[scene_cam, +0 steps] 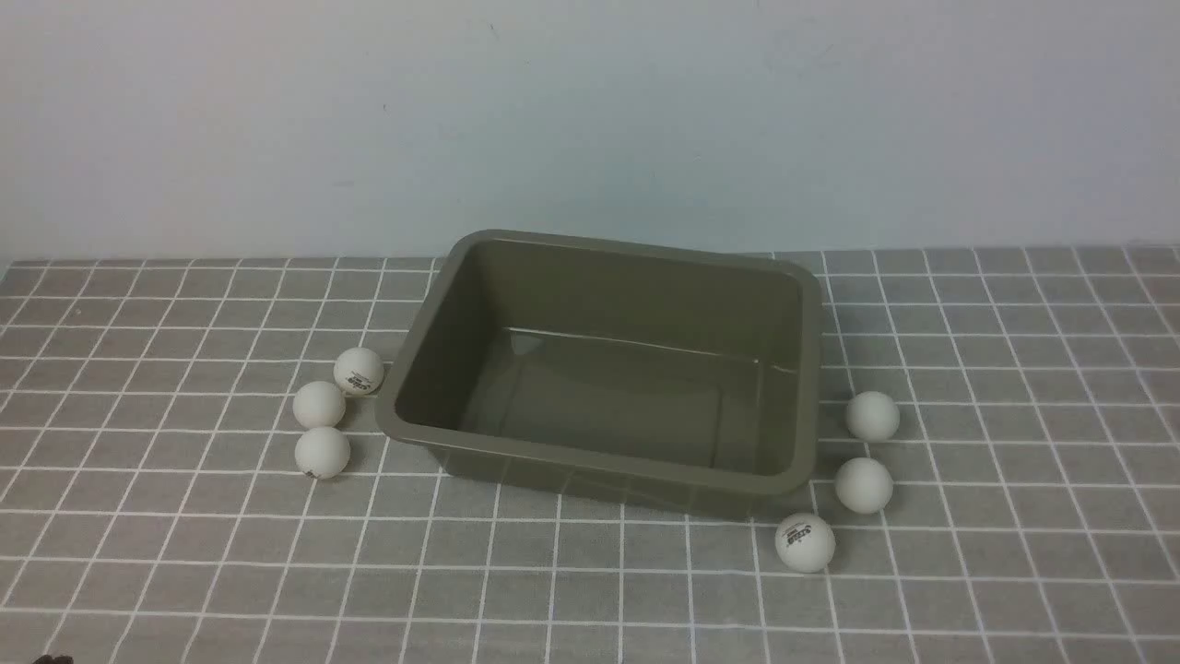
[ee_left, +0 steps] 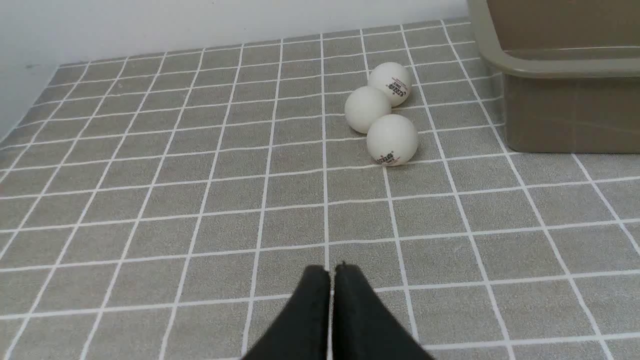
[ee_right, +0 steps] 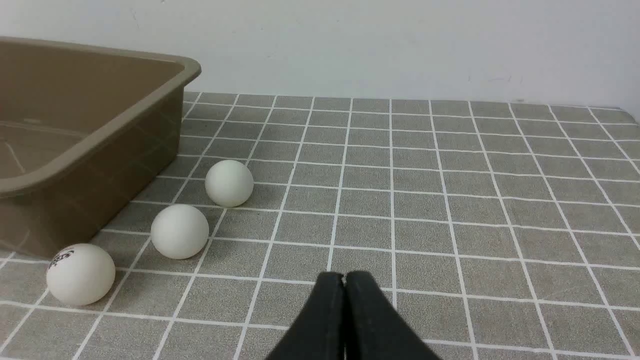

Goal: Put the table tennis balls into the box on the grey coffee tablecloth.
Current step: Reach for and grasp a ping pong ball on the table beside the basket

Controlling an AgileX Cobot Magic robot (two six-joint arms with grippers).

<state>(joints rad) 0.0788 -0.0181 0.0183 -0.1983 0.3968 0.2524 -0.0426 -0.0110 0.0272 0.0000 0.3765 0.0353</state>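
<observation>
In the front view, the box [scene_cam: 599, 397] is seen on the grey coffee tablecloth [scene_cam: 701, 599], placed at a slant. Three table tennis balls [scene_cam: 320, 406] are grouped near its left side, and three more table tennis balls [scene_cam: 864, 485] are spread along its right side, the nearest one close to the front right corner. Only a small dark piece is shown at the bottom left edge, and it cannot be told what it is.

In the left wrist view, the left claw [ee_left: 332, 272] is seen with its fingers pressed together, and nothing is held. The three left balls are lying well apart from it, beyond its tips. The box is cut off by the picture edge, and the fingers are blurred.

In the right wrist view, the right claw [ee_right: 345, 280] is also pressed together and empty. The three right balls are lying apart from it, between it and the box, which is partly cut off.
</observation>
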